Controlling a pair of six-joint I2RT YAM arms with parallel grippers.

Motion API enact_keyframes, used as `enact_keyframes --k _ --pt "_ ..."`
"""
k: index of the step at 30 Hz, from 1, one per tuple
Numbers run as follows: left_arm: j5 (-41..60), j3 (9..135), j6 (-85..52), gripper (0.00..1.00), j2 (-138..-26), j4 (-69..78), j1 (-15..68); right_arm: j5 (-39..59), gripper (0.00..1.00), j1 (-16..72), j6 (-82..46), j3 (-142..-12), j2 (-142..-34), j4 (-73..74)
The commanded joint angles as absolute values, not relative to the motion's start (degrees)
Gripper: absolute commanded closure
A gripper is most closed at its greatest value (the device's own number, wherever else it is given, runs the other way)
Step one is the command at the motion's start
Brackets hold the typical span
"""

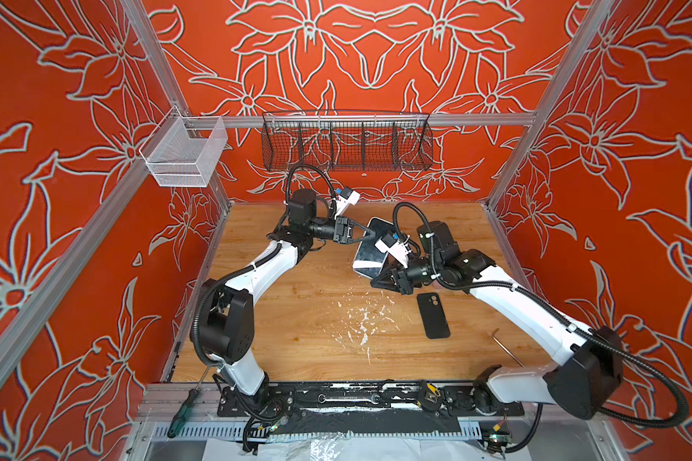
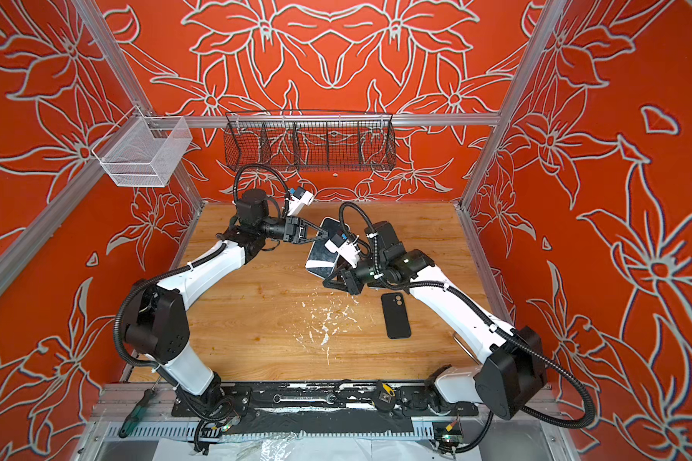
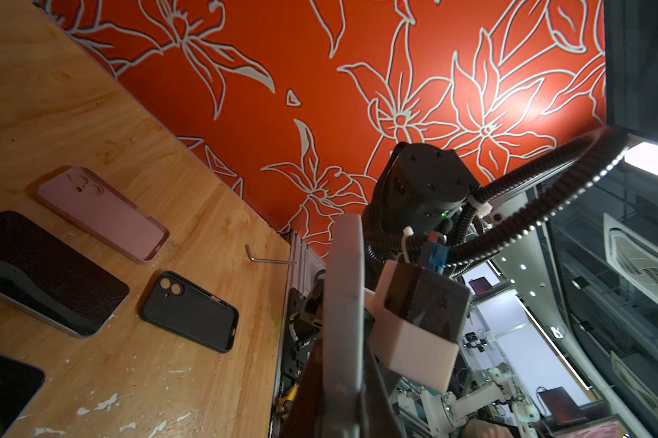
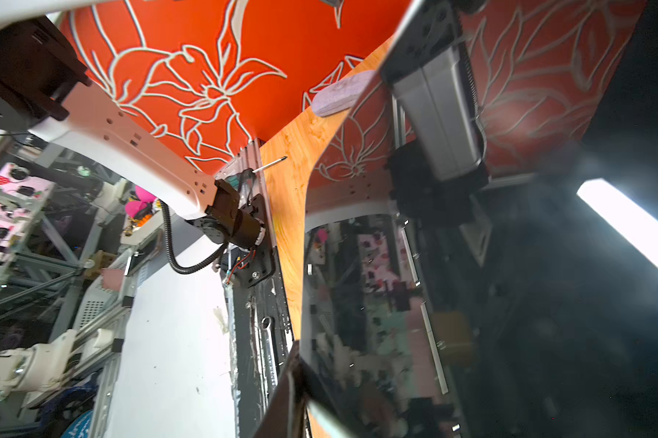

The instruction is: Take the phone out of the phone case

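The phone [image 1: 370, 257] [image 2: 320, 259] is held tilted above the back of the table between both grippers. Its screen is dark and glossy, with a pale grey rim that looks like its phone case. My left gripper [image 1: 363, 236] [image 2: 316, 236] is shut on the far end. In the left wrist view the phone [image 3: 342, 303] runs edge-on between the jaws. My right gripper [image 1: 378, 279] [image 2: 330, 279] is shut on the near end. The reflective screen [image 4: 395, 303] fills much of the right wrist view.
An empty black case [image 1: 433, 315] [image 3: 191, 311] lies near the right arm, and an empty pink case [image 3: 103, 212] lies beyond it. Another dark-screened phone [image 3: 43, 273] rests flat on the table. A hex key [image 3: 266, 259] lies by the right edge. A black wire basket [image 1: 346, 141] hangs on the back rail.
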State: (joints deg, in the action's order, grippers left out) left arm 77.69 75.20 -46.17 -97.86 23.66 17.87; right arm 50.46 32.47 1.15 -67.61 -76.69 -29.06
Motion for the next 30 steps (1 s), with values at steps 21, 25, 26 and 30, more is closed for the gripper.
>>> enact_keyframes --k 21,25,26,30 --pt "71.63 74.69 -73.13 1.0 -105.17 49.33 18.46 40.39 0.97 35.85 10.77 -70.47 -69.3 -31.46" --pt "71.81 74.07 -72.89 1.0 -103.17 48.45 18.46 44.17 0.83 31.67 8.39 -68.71 -67.27 -30.74" --pt "71.64 73.76 -72.22 1.0 -102.4 47.79 18.46 44.23 0.76 31.08 7.72 -68.35 -66.77 -30.67" --pt "71.41 73.61 -67.41 1.0 -99.14 41.55 18.46 44.75 0.49 30.29 7.5 -67.94 -66.8 -32.52"
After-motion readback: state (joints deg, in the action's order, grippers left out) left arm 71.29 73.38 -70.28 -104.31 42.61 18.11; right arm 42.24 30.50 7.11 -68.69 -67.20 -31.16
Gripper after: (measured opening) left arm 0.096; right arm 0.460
